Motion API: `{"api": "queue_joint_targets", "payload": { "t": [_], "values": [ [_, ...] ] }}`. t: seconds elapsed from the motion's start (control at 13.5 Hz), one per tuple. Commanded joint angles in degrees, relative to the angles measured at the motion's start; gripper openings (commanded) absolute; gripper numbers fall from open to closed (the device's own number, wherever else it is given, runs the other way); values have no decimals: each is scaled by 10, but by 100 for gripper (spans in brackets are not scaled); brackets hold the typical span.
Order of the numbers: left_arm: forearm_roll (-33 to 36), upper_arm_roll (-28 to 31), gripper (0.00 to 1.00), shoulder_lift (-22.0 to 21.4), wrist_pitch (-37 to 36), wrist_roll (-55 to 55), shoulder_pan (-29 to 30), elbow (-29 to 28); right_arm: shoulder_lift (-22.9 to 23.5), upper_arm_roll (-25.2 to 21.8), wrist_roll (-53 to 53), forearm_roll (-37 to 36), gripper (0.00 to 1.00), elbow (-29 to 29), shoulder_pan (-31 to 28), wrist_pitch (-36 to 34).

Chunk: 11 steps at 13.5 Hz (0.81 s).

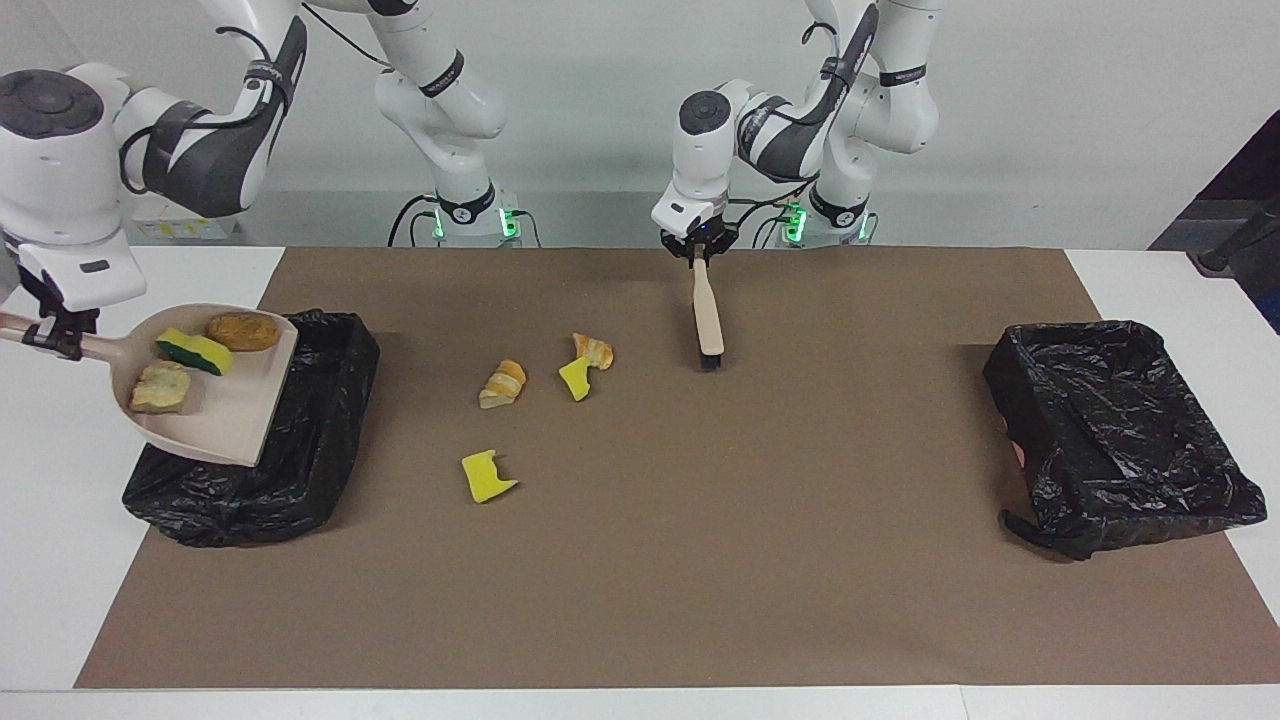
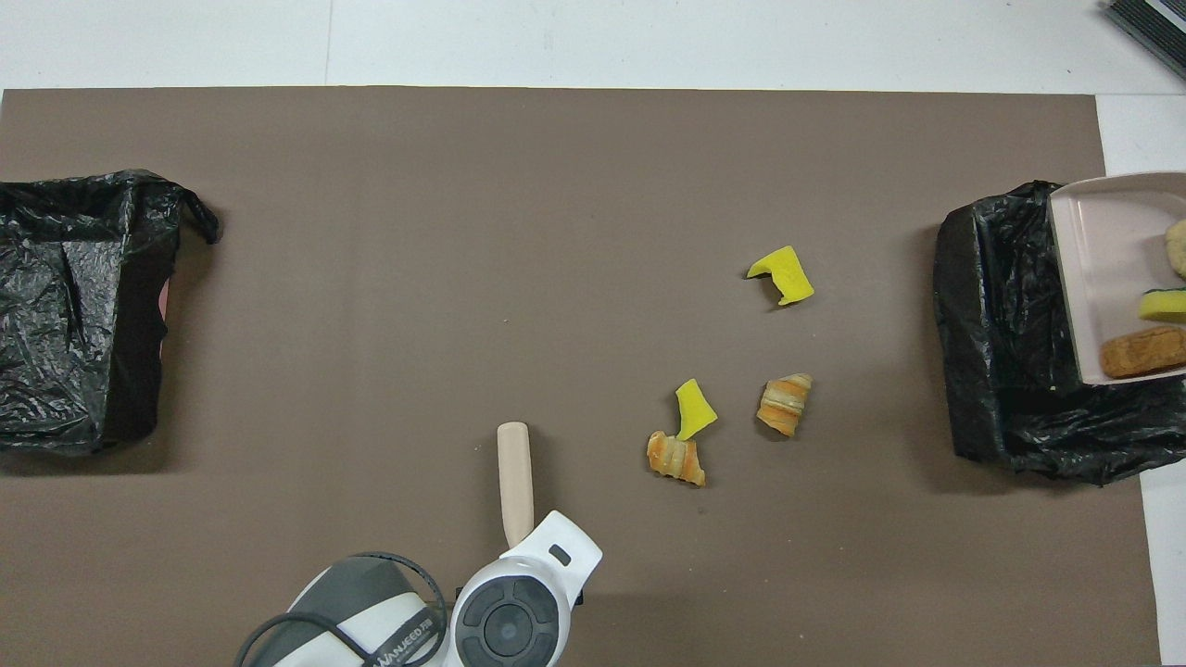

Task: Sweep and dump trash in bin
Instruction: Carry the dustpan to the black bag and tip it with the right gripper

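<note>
Three trash pieces ride in the dustpan (image 1: 215, 400), gripped by the right gripper (image 1: 45, 335) over the bin (image 1: 300, 440), ready for tipping; four (image 1: 502, 384) await the left gripper's (image 1: 700, 255) clamped brush (image 1: 709, 320).

A robotics lab: two white arms bolted at the edge of a plain white surface (image 1: 60, 560), a brown mat (image 1: 700, 560) on it, bare grey wall above.
</note>
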Motion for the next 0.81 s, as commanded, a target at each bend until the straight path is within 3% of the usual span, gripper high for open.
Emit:
{"api": "queue_joint_targets", "payload": {
  "t": [0.0,0.59,0.67,0.74],
  "values": [
    [1,2,0,-7,25,0,8,-21,1,6,110,-101,0,-36,6,25],
    [1,2,0,2,67,57,21,-32,-19,7,152,-329,0,-50,44,-14],
    [1,2,14,2,69,58,22,-34,-20,8,152,-354,0,-51,51,-16],
    [1,2,56,2,68,58,25,-34,-23,7,151,-382,0,-52,67,-18]
  ]
}}
